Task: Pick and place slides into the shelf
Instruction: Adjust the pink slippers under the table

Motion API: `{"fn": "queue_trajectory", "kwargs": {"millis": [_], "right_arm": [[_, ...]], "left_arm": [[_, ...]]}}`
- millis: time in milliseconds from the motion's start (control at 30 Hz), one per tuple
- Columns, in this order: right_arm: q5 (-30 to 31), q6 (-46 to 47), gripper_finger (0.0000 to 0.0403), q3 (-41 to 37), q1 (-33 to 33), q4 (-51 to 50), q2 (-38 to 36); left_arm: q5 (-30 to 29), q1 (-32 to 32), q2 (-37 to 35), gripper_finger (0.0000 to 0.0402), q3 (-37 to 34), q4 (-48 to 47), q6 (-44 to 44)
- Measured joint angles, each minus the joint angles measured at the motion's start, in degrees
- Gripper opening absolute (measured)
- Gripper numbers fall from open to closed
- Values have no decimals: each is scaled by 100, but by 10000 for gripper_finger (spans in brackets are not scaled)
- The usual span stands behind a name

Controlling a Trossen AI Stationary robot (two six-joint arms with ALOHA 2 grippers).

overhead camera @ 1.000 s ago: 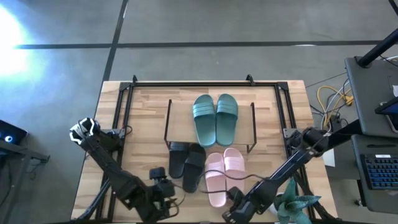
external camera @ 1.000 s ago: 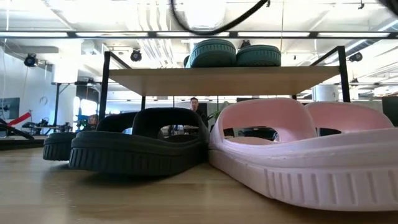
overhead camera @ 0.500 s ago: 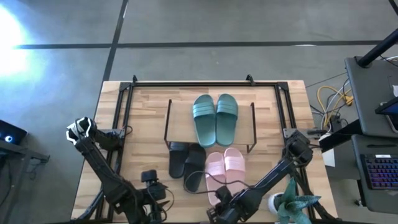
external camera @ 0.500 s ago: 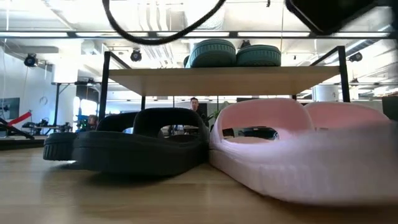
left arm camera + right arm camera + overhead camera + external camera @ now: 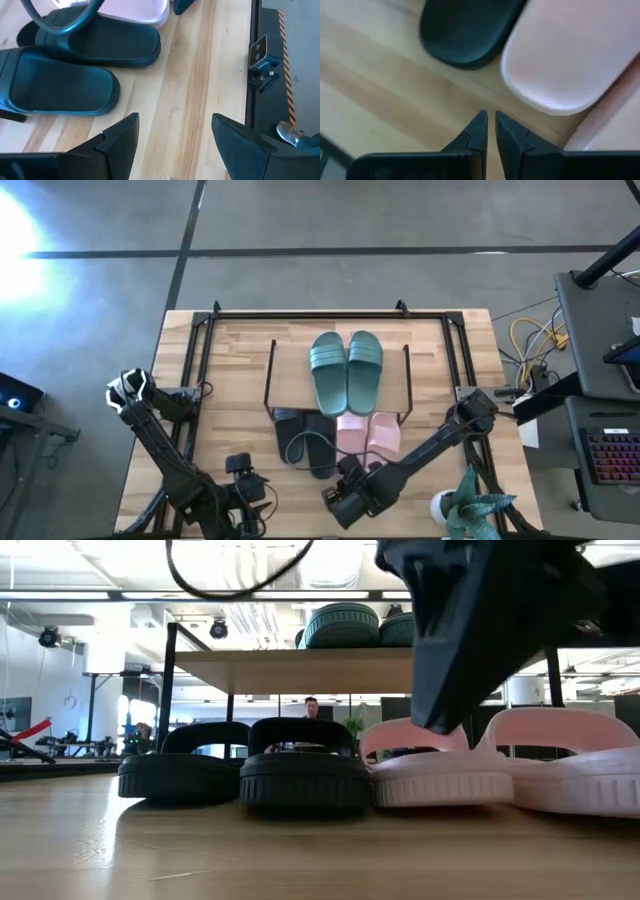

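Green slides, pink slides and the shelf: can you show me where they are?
green slides [image 5: 346,370], high view, on the inner edge of the left slide's strap.
pink slides [image 5: 367,434], high view, where the pair's two soles meet.
shelf [image 5: 292,372], high view, on the bare wood board left of the green slides.

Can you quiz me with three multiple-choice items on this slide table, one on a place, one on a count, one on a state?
1. Where is the teal-green pair?
A. on top of the shelf
B. on the floor
C. in an end effector

2. How many slides are in the high view?
A. two
B. four
C. six

3. How do the fingers of the right end effector stand?
A. wide open
B. shut, holding nothing
C. shut on a slide

Key: 1 A, they lie on the board; 2 C, teal, black and pink pairs; 3 B, tips nearly meet over bare wood.
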Motion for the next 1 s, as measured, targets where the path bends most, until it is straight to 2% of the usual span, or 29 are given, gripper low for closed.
{"fn": "queue_trajectory", "kwargs": {"millis": [133, 300, 400, 600, 1000], "right_arm": [[-218, -42, 28, 168, 77, -12, 0], [-1252, -195, 28, 347, 343, -30, -20], [-1582, 48, 28, 309, 553, -168, -20], [-1490, 896, 28, -1, 830, -746, -20], [-1227, 1084, 28, -407, 618, -1833, -20]], "left_arm": [[-50, -26, 0, 235, -2, -2, -4], [-91, -52, 0, 235, -16, 0, -9], [-193, -49, 0, 235, -51, 0, -11], [-227, -49, 0, 235, -129, 5, -13], [-229, -49, 0, 235, -162, 7, -24]]}}
